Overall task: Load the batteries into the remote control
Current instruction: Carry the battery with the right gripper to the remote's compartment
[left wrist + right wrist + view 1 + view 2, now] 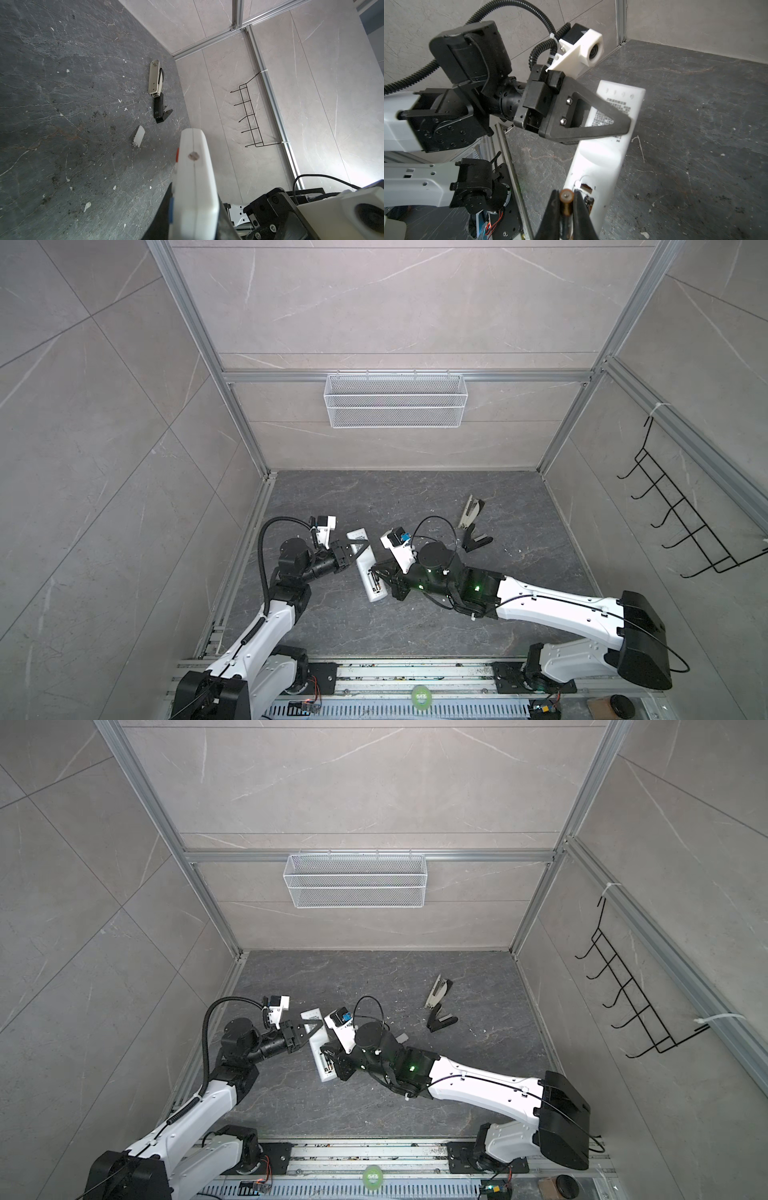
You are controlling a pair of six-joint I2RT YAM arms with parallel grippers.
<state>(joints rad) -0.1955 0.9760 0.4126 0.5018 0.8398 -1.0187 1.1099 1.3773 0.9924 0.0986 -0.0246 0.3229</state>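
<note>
The remote control (362,562) (316,1040) is a slim white bar held off the dark floor with its back up. My left gripper (360,549) (623,124) is shut on its upper half, across the printed label. In the left wrist view the remote (195,187) fills the gap between the jaws. Its battery compartment is open at the near end. My right gripper (566,194) (376,576) is shut on a battery (566,198), whose brass end points at the camera right beside the open compartment. A second dark cylinder end (589,202) shows inside the compartment.
A white battery cover (138,136) lies on the floor behind the right arm. A grey-and-black stapler (471,510) lies opened at the back right. A white wire basket (395,400) hangs on the back wall and a black hook rack (681,514) on the right wall.
</note>
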